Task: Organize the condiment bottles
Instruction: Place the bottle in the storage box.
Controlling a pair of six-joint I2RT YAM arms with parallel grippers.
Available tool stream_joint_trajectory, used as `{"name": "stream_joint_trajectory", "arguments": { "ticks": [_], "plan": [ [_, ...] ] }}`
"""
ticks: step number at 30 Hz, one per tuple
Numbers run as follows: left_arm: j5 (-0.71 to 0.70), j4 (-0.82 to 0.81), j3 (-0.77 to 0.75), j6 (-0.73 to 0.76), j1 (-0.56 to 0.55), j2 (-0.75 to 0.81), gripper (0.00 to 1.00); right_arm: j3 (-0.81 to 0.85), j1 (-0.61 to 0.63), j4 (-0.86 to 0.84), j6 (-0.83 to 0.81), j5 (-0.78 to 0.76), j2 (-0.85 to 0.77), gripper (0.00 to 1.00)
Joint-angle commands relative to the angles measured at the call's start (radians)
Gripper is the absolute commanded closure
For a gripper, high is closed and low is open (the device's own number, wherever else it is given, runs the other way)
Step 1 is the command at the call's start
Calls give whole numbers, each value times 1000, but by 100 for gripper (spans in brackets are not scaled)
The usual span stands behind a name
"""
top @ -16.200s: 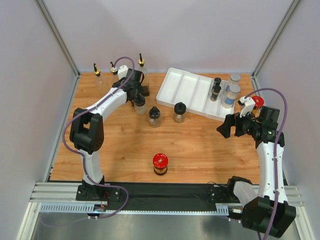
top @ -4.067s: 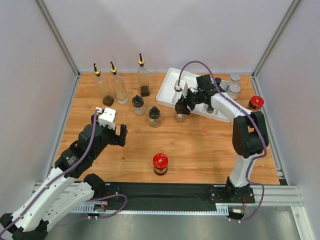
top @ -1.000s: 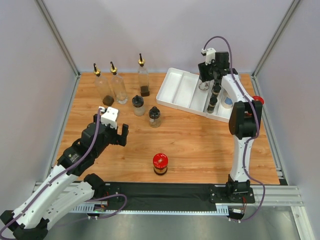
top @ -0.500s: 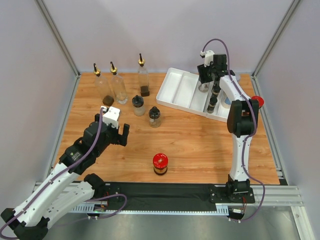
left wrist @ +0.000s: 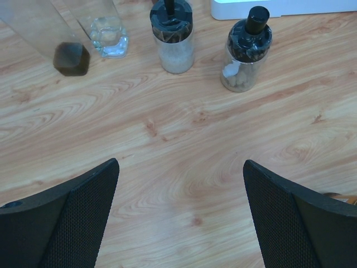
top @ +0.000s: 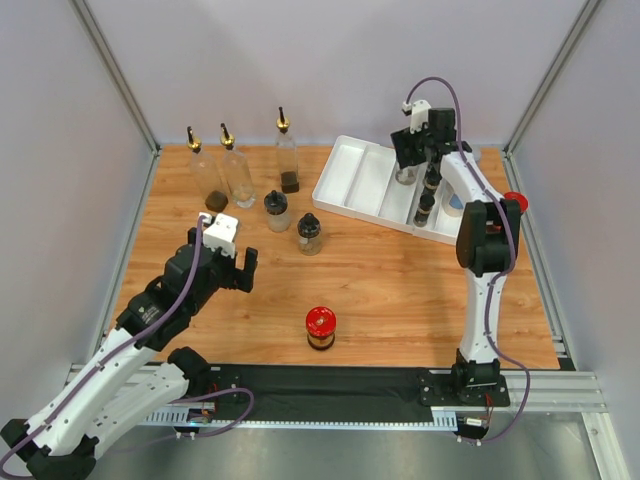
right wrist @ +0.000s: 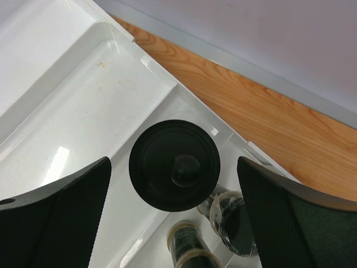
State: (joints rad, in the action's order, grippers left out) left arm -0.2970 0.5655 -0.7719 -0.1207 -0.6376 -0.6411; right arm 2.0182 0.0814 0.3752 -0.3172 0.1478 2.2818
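From my right wrist, the black-capped jar at the far edge of the tray shows only its cap; the glass is hidden beneath. 2 more jars are cut off at the picture's bottom edge. My left wrist view cuts 2 tall bottles off above their bases. Overhead, my right arm half-hides a red-lidded jar.

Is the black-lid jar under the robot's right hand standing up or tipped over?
Standing up. The right wrist camera looks straight down on the jar, showing only its round black cap, inside the white tray.
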Motion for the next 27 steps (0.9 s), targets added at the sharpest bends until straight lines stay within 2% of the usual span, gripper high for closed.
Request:
{"name": "stream_joint_trajectory", "arguments": {
  "ticks": [1, 4, 12, 15, 20, 27],
  "plan": [
    [-4, 2, -23, 21, 4, 11, 0, -15, 1, -41, -10, 5, -117, 4],
    [1, 4, -23, 21, 4, 11, 0, -15, 1, -10, -5, 33, -165, 0],
    [21, 1, -24, 21, 3, 18, 0, -62, 34, 139, -85, 114, -350, 0],
    [35, -6, -23, 23, 3, 21, 0, -139, 53, 183, -74, 151, -456, 0],
    [67, -18, -27, 16, 4, 18, 0, -380, 75, 206, -49, 278, -684, 0],
    [171, -1, -113, -22, 4, -38, 0, -625, 77, 375, -101, 564, -915, 0]
  ]
}}
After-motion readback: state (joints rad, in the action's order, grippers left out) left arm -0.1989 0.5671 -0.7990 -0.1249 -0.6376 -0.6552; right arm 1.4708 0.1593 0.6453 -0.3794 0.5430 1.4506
